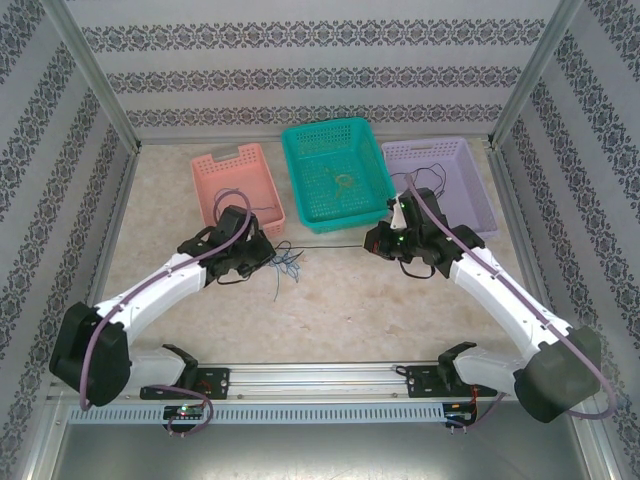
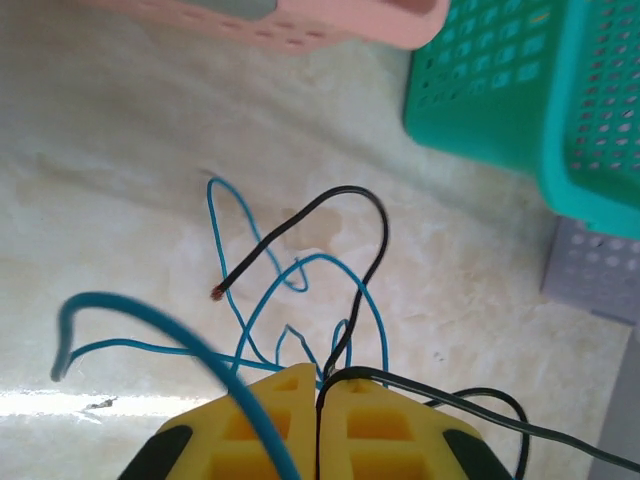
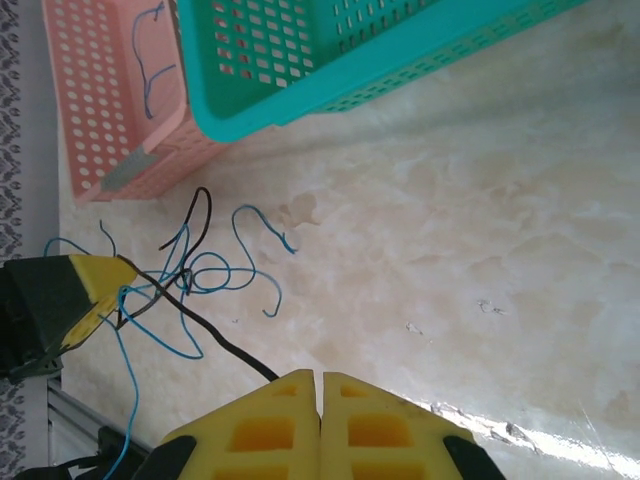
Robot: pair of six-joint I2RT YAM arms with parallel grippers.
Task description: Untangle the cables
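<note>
Nearest you the tabletop [image 1: 350, 320] lies bare; farther on, just ahead of your left end effector [image 2: 320, 382], the cables [image 1: 287, 264] sit in a loose blue-and-black tangle. Beyond them the pink basket [image 1: 222, 160], teal basket [image 1: 325, 127] and purple basket [image 1: 425, 146] stand in a row. Both arms reach forward and inward, low. Your left end effector is clenched on a black cable [image 2: 384, 235]; your right end effector [image 3: 320, 376] is clenched on a black cable too
</note>
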